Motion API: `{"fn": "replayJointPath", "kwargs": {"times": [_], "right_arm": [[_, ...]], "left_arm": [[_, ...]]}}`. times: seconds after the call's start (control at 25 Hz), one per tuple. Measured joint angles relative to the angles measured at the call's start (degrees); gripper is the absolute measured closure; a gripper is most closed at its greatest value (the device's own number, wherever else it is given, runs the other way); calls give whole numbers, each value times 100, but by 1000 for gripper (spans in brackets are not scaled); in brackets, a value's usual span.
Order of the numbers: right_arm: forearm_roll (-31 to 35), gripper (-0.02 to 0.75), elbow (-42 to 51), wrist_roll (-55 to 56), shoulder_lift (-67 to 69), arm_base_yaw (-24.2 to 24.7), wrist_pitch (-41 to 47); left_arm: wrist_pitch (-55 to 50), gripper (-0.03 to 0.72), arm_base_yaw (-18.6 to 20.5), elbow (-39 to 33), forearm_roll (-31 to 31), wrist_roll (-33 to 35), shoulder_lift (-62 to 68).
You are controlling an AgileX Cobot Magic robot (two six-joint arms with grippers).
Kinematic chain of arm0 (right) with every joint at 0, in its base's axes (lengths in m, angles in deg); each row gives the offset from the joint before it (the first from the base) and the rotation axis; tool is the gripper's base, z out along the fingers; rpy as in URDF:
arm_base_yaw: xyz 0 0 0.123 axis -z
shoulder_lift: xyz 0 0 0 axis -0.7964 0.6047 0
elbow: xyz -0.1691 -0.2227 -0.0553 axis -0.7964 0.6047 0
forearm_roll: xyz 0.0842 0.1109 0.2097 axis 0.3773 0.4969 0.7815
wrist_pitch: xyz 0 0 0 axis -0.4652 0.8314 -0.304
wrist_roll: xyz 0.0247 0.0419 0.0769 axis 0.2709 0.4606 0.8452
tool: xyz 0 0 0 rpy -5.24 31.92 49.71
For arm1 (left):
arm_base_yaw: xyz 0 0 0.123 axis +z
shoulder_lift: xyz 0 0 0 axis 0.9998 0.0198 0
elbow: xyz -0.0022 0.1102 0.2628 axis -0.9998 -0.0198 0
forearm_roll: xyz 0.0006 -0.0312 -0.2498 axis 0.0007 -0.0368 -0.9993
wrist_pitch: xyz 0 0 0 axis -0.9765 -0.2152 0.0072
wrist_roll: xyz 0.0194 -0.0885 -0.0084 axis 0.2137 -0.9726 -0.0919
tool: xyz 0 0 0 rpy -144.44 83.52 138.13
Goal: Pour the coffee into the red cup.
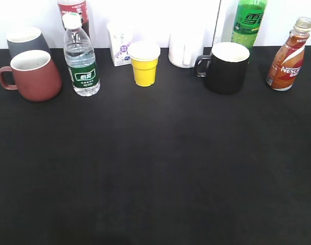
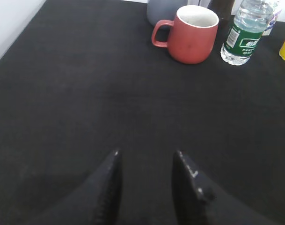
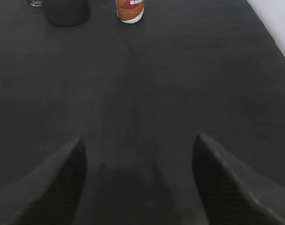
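The coffee bottle (image 1: 287, 57), curvy with a red-white-orange NESCAFE label and a silver cap, stands upright at the far right of the black table; its base shows at the top of the right wrist view (image 3: 130, 11). The red cup (image 1: 35, 75), brick red with a white inside and its handle to the left, stands at the far left and also shows in the left wrist view (image 2: 193, 33). My left gripper (image 2: 147, 154) is half open and empty above bare table, well short of the cup. My right gripper (image 3: 138, 140) is wide open and empty, far from the bottle. Neither gripper shows in the exterior view.
Along the back stand a grey mug (image 1: 25, 41), a clear water bottle with a green label (image 1: 81, 64), a small milk carton (image 1: 119, 44), a yellow cup (image 1: 144, 64), a white mug (image 1: 186, 48), a black mug (image 1: 225, 67) and a green soda bottle (image 1: 248, 23).
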Motion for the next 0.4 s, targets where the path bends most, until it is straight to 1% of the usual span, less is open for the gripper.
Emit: {"fn": "replayJointPath", "kwargs": {"times": [0.4], "right_arm": [[0,185,0,0,0,0,0]], "left_arm": [[0,409,0,0,0,0,0]]}}
